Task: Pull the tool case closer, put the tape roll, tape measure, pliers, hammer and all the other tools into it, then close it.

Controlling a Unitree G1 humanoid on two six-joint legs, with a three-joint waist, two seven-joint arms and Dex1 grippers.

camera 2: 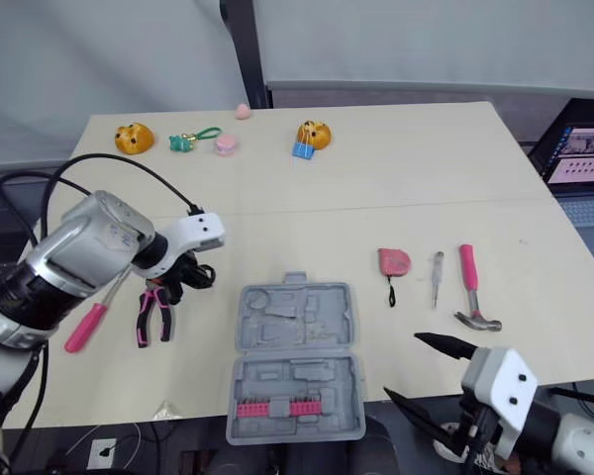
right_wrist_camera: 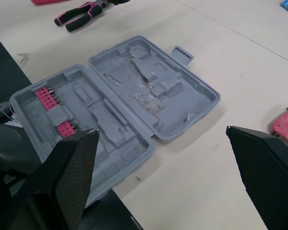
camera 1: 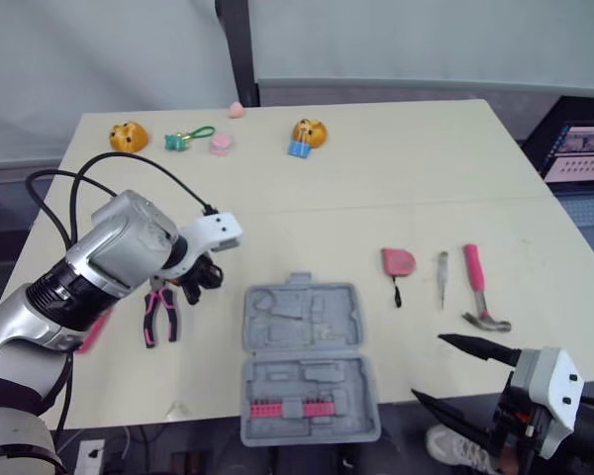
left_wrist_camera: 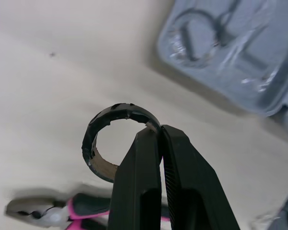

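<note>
My left gripper (camera 1: 200, 277) is shut on the rim of a black tape roll (left_wrist_camera: 116, 109) and holds it just above the table, left of the tool case. The grey tool case (camera 1: 302, 319) lies open near the table's front edge, with pink bits in its front half. Pink-and-black pliers (camera 1: 160, 312) and a pink-handled screwdriver (camera 2: 87, 325) lie under and left of that gripper. Right of the case lie a pink tape measure (camera 1: 397, 261), a thin metal tool (camera 1: 442, 277) and a pink-handled hammer (camera 1: 478, 287). My right gripper (camera 1: 428, 366) hangs wide open off the front edge, right of the case.
Small toys line the far side of the table: an orange figure (camera 1: 128, 137), a green keyring (camera 1: 183, 139), a pink disc (camera 1: 221, 144) and an orange figure with a blue block (camera 1: 307, 133). A laptop (camera 1: 582, 153) stands beyond the table's right edge.
</note>
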